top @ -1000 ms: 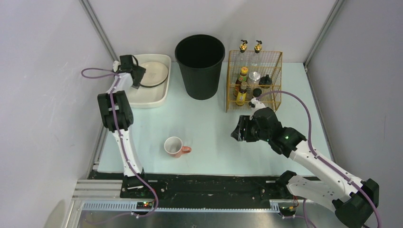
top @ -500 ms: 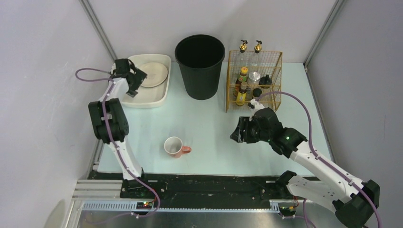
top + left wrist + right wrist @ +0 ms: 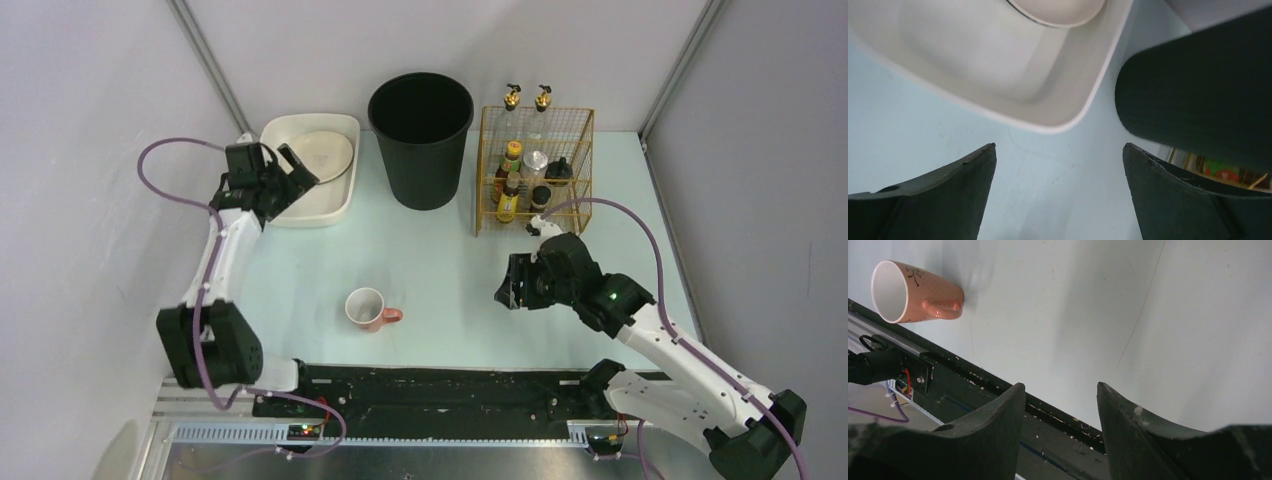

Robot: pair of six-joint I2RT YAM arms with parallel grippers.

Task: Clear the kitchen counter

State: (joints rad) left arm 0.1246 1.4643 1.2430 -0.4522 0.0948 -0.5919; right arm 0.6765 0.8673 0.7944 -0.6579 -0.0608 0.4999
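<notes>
The mint table spans between grey walls. It carries a black bin, rack and tray at the back, and a mug near the front. The left gripper is spread wide by the tray, and the right gripper is parted and empty.

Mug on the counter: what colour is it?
The mug is salmon pink outside and white inside, clearest in the right wrist view.

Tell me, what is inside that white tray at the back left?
A pale round plate lies in the white tray, at its far end; the floor that shows is bare. The left gripper covers its left part, and anything under the plate is hidden.
</notes>
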